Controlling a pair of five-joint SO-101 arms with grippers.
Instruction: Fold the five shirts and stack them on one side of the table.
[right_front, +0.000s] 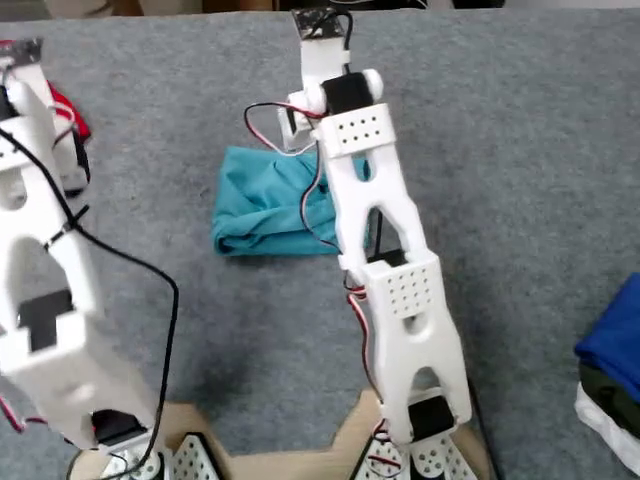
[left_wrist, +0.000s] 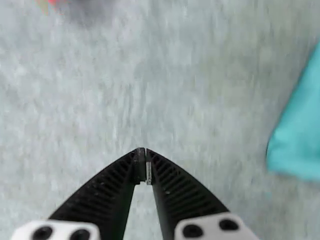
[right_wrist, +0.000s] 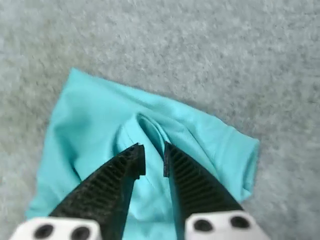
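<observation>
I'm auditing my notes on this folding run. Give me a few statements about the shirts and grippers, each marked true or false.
1. The right gripper is over the teal shirt. True.
2. The left gripper is clamped on the teal shirt. False: it is shut, over bare table, with the shirt off to one side.
3. A stack of shirts, blue on top, lies at the table's right edge. True.
4. The teal shirt sits on that stack. False: it lies apart from it, mid-table.
</observation>
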